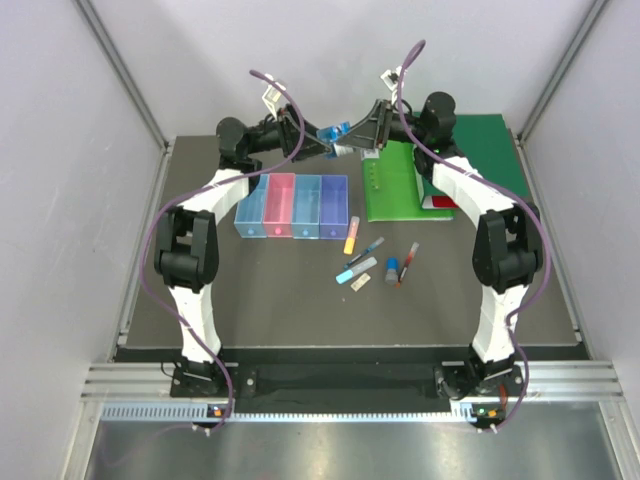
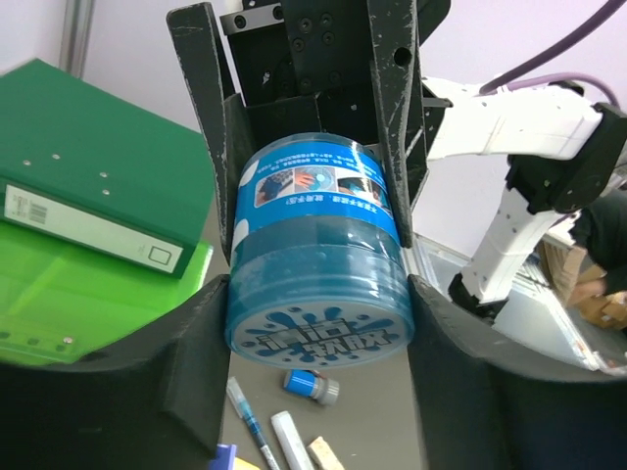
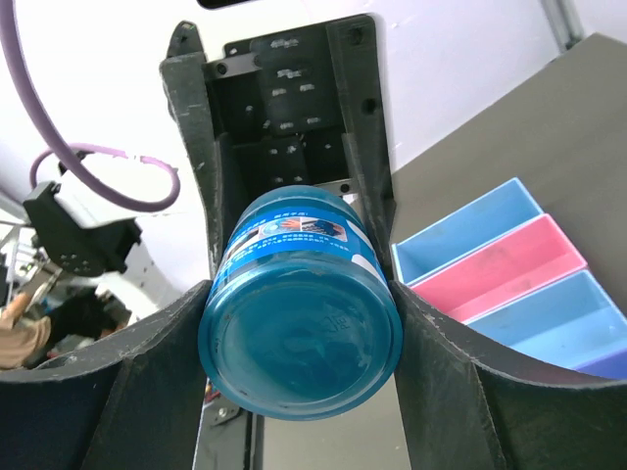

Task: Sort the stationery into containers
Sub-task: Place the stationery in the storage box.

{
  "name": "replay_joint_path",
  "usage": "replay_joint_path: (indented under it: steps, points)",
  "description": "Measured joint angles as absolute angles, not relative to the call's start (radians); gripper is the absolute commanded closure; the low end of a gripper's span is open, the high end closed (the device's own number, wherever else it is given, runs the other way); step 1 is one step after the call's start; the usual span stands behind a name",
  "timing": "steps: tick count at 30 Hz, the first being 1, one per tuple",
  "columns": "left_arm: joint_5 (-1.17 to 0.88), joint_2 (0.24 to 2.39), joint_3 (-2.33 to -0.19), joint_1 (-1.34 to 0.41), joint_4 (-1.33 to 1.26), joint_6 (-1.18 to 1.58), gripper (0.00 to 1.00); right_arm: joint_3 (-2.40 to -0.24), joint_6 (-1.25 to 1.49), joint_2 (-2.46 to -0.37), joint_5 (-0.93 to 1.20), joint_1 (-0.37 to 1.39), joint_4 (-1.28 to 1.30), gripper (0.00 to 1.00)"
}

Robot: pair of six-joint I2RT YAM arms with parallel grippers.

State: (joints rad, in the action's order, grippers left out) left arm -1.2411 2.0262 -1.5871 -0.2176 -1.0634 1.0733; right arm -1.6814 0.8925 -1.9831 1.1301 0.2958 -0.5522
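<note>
A round blue jar [image 1: 333, 132] hangs in the air above the table's back, held from both sides. My left gripper [image 1: 322, 146] [image 2: 318, 328] is shut on its printed lid end, my right gripper [image 1: 344, 138] [image 3: 299, 338] on its base end [image 3: 299, 343]. Below stand the containers in a row: blue [image 1: 252, 208], pink [image 1: 279, 205], light blue [image 1: 306, 205], purple [image 1: 333, 207]. On the table lie an orange highlighter [image 1: 351, 236], a dark pen [image 1: 366, 250], a light-blue marker [image 1: 357, 270], a tan eraser [image 1: 361, 284], a small blue cylinder [image 1: 392, 270] [image 2: 312, 385] and a red pen [image 1: 408, 262].
A flat bright-green board [image 1: 392, 185] lies right of the bins, and dark green binders [image 1: 485, 145] [image 2: 98, 171] sit at the back right. White walls enclose the table on three sides.
</note>
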Motion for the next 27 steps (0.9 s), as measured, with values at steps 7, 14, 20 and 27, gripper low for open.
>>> replay_joint_path:
  steps: [7,14,20,27]
  points:
    - [-1.239,2.038,-1.61,-0.219,-1.038,1.068,1.0,-1.682,0.895,-1.983,1.119,0.291,-0.553,0.96]
    - [-1.243,2.038,-1.618,-0.219,-1.014,1.05,1.0,-1.682,0.904,-1.983,1.12,0.29,-0.55,0.0]
    - [-1.264,2.038,-1.62,-0.208,-0.982,1.016,1.0,-1.685,0.888,-1.983,1.133,0.271,-0.537,0.01]
    - [-1.289,2.038,-1.641,-0.154,-0.781,0.826,1.0,-1.741,0.746,-1.983,1.14,0.247,-0.344,0.0]
